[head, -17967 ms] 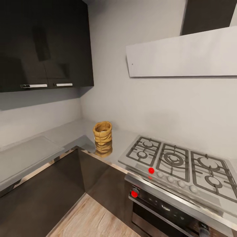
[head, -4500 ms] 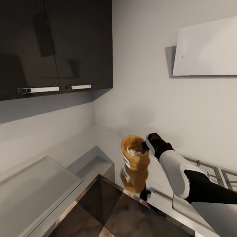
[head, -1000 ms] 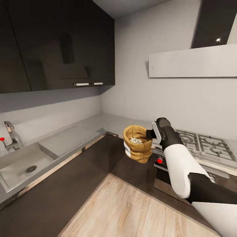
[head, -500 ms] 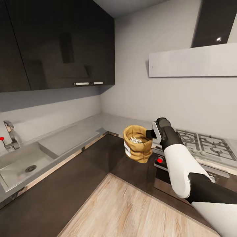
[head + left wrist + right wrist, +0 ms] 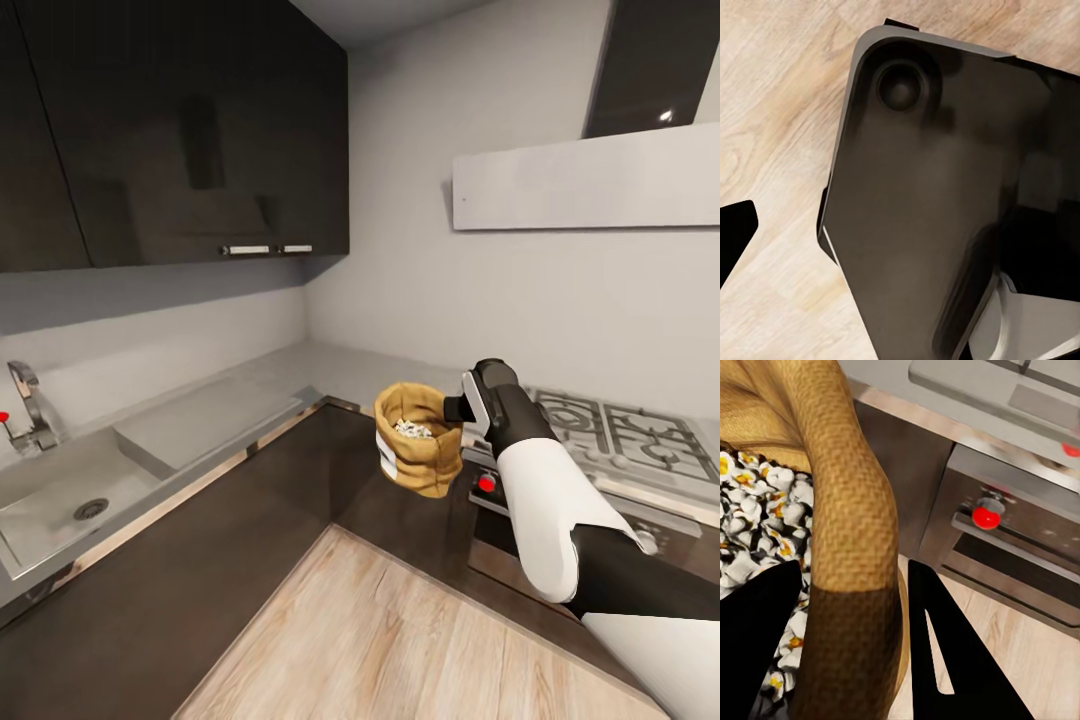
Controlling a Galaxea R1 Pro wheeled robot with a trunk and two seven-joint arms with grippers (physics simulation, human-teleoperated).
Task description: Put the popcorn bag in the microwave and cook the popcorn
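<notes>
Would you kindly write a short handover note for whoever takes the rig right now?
Right claw: shut on the rolled rim of the popcorn bag, one finger inside, one outside.
Left claw: state cannot be told.
Bag: off the countertop, held above the floor near the oven, popcorn inside.
Done: pickup.
Left: find the microwave, load the bag, heat it.

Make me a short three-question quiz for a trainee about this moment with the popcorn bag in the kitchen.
1. True or false: the popcorn bag rests on the countertop.
2. Which gripper holds the bag's rim? A) left B) right
3. Fill in: through the bag's mouth you see pale ____.

Key: 1 false, it hangs in the air in front of the dark cabinets; 2 B, one finger inside the rim and one outside; 3 popcorn.
</notes>
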